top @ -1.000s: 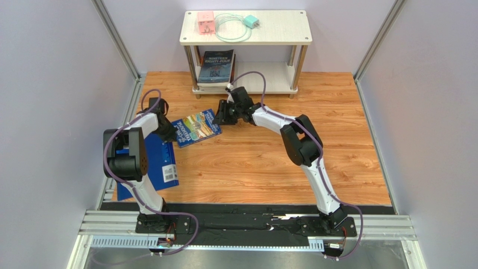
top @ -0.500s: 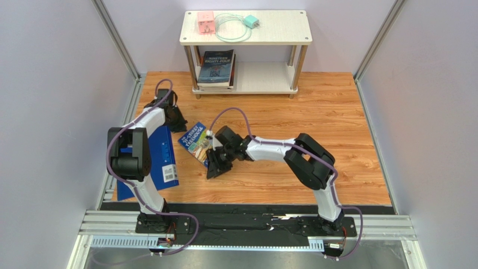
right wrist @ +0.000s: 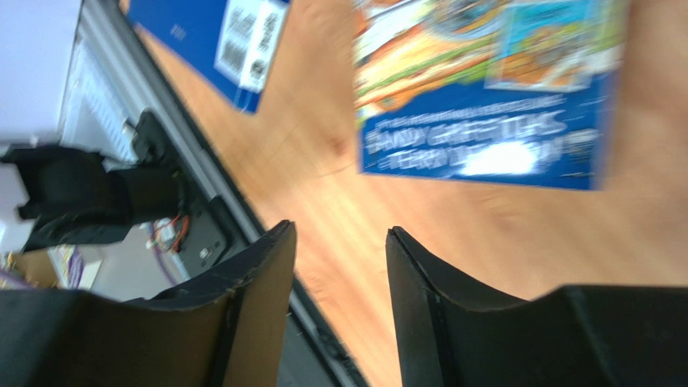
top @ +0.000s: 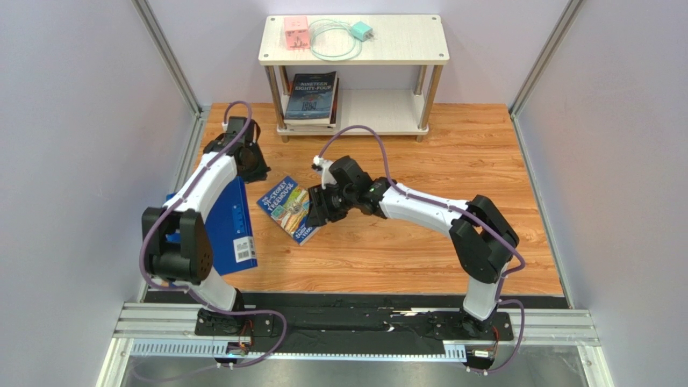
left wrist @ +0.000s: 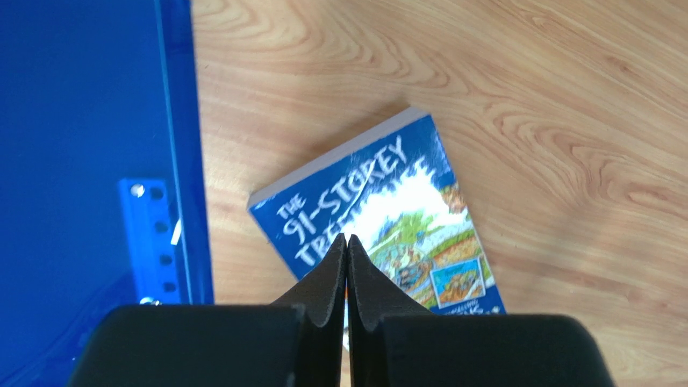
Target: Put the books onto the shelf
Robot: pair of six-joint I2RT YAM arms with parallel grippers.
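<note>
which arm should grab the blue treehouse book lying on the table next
Right, most likely. The right hand is right beside the blue treehouse book with its jaws apart and nothing between them. The left hand is shut and stands farther off, toward the far left of the table.

pale grey walls [top: 73,121], wood-grain table [top: 404,250]

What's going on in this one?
Two arms are working to put books on a shelf. The right gripper, jaws open and empty, is beside the blue cartoon-covered book, which lies flat on the table, not gripped. The left gripper is shut on nothing, close to that book on its shelf side. A large plain blue book lies at the table's left edge. A stack of books, a dark one on top, is on the shelf's lower tier.
</note>
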